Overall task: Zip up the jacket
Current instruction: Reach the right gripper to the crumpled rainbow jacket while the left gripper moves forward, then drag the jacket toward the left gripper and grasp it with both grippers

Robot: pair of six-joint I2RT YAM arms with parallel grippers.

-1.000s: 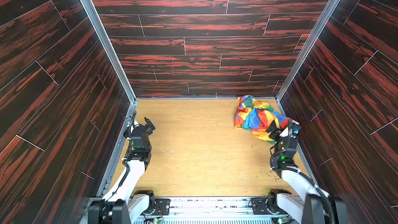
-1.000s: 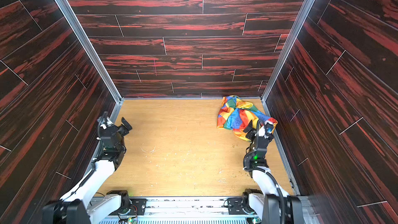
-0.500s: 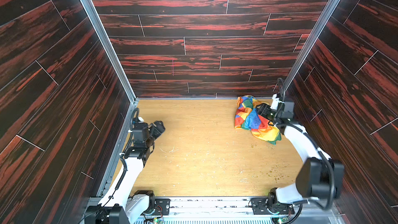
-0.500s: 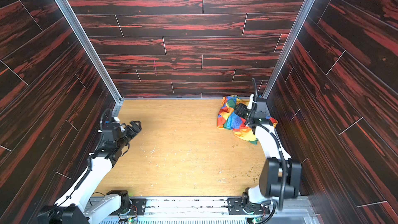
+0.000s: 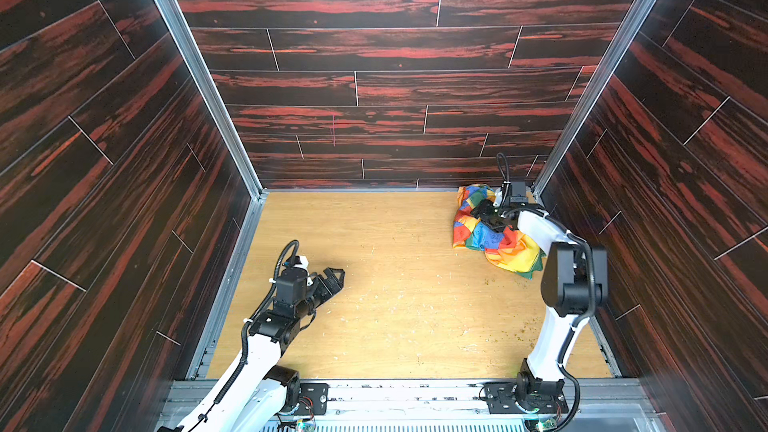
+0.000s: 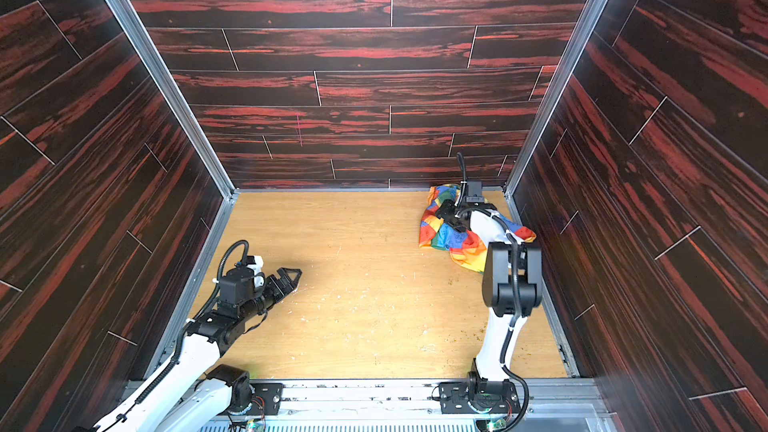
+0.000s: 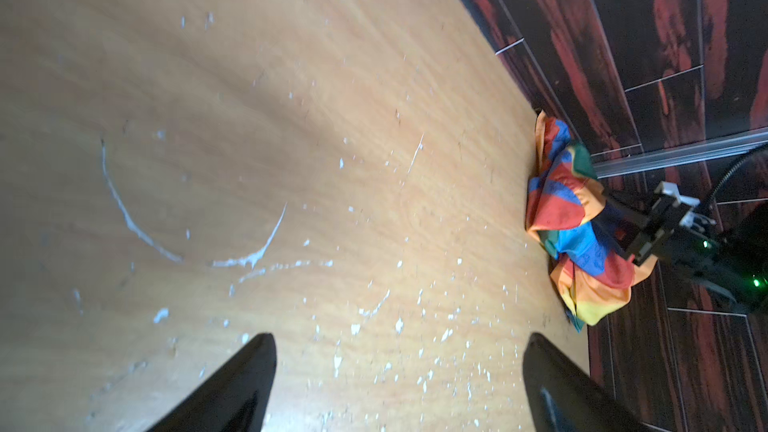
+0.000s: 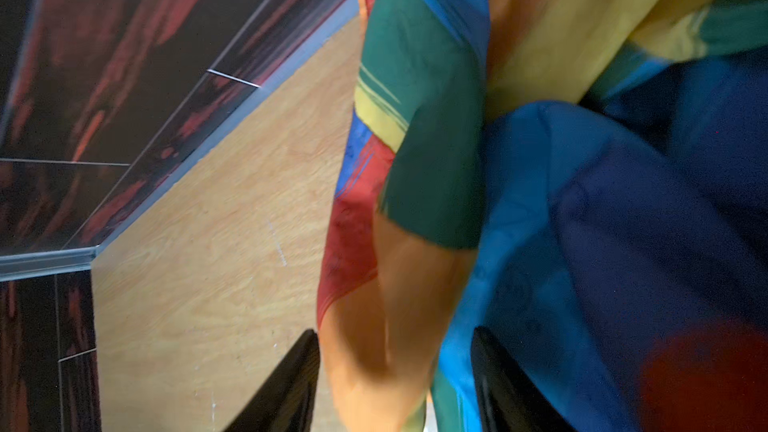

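Right gripper point(image 8: 395, 330) sits on the crumpled rainbow jacket point(image 5: 500, 245) at two o'clock on the wooden table point(image 5: 399, 309), jaws either side of an orange fold point(image 8: 386, 284); whether they pinch it is unclear. Left gripper point(image 5: 336, 278), at eight o'clock, has jaws wide apart.

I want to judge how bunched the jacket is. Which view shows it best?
The left wrist view: the jacket shows nearly whole as a heap by the wall. In both top views the right arm covers part of it. The right wrist view shows only blurred folds up close.
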